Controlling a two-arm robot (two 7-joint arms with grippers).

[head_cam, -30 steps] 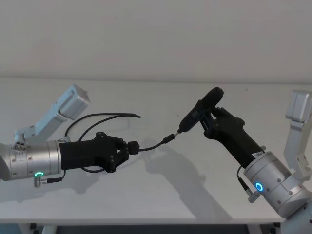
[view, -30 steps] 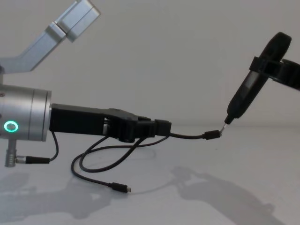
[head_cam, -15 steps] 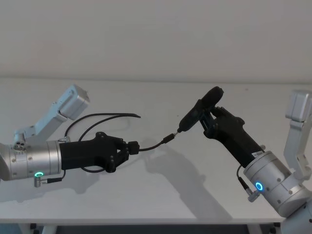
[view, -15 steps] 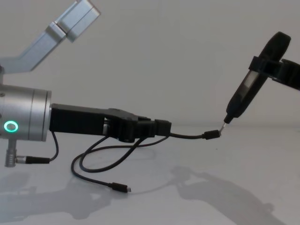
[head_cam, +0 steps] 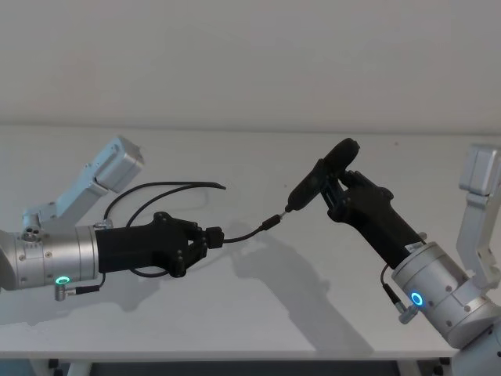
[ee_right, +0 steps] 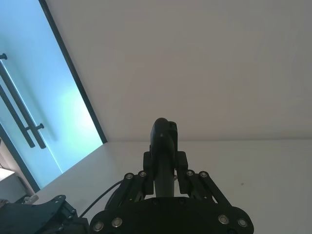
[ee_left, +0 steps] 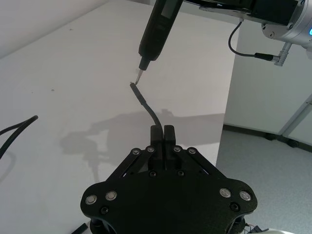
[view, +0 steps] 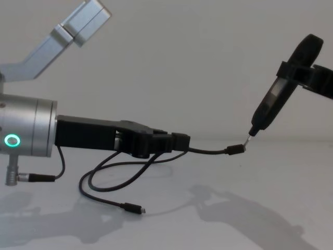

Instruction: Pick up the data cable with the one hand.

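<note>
1. The left claw (head_cam: 213,236) (black, two-fingered, on the silver wrist with the green ring) is pinching the data cable (view: 208,151) a little way behind one of its plugs; in the left wrist view the two fingers (ee_left: 156,134) are standing pressed together with the cord coming out from between them.
2. From the grip, the short free end of the data cable is sticking out toward the robot's right, held up off the surface (head_cam: 258,305), with its plug (view: 235,149) in mid-air.
3. The rest of the cord is trailing back under the left claw in loose loops, and the far plug (view: 132,209) is lying on the surface, as the chest view is showing.
4. The right claw (head_cam: 335,186) is gripping a dark pen-shaped tool (head_cam: 317,181), whose metal tip (view: 251,134) is hovering just beside the raised plug; whether tip and plug are touching cannot be told.
5. Progress (a judgement): the grasp is looking secure and the gripped end is already lifted, so the pick-up is looking largely done; what is remaining is raising the cord until its loops and far plug are leaving the surface.
</note>
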